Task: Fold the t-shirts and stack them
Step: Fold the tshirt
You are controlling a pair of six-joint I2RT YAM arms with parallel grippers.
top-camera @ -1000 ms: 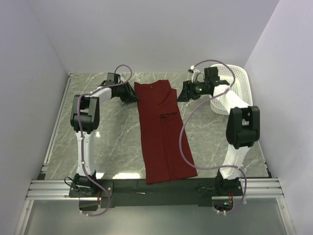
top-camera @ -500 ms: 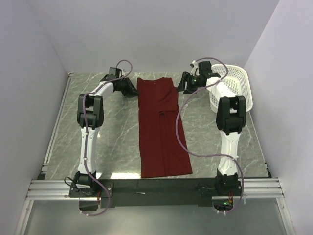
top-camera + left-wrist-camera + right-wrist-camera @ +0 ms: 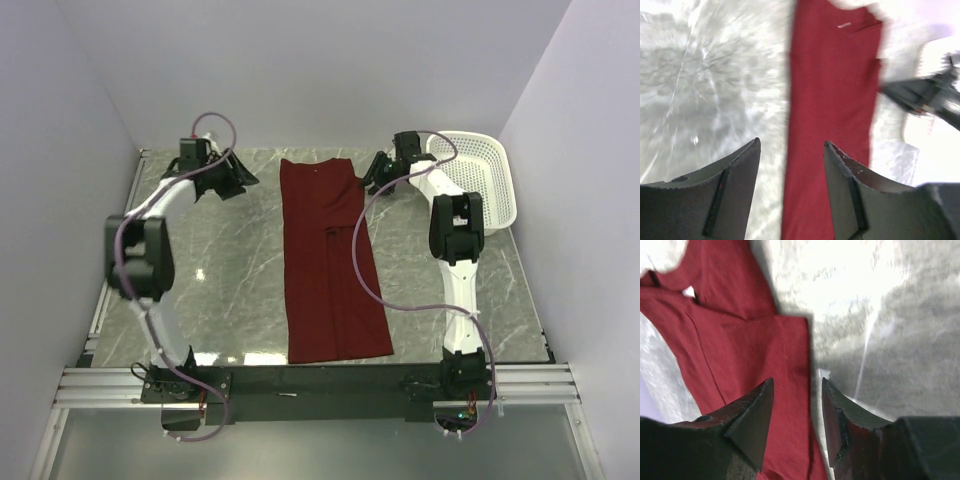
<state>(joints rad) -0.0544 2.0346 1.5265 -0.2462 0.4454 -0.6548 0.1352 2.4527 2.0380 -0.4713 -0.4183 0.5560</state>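
Note:
The maroon t-shirt (image 3: pixel 330 260) lies flat on the marble table (image 3: pixel 220 280), folded into a long narrow strip that runs from the back to the front edge. My left gripper (image 3: pixel 247 183) hovers a little to the left of the shirt's collar end, clear of the cloth. In the left wrist view it (image 3: pixel 792 144) is open and empty, with the t-shirt (image 3: pixel 835 85) blurred ahead of it. My right gripper (image 3: pixel 371 177) sits at the shirt's back right corner. In the right wrist view it (image 3: pixel 797 382) is open, and the t-shirt's (image 3: pixel 740 350) folded edge lies below the gap, not pinched.
A white mesh basket (image 3: pixel 490 180) stands at the back right, just behind the right arm. White walls close in the table on the left, back and right. The black rail (image 3: pixel 320 385) with both arm bases runs along the near edge.
The shirt slid toward the back and straightened. My left arm then let go and swung out to the left. My right gripper shifted to the back right corner and its jaws narrowed.

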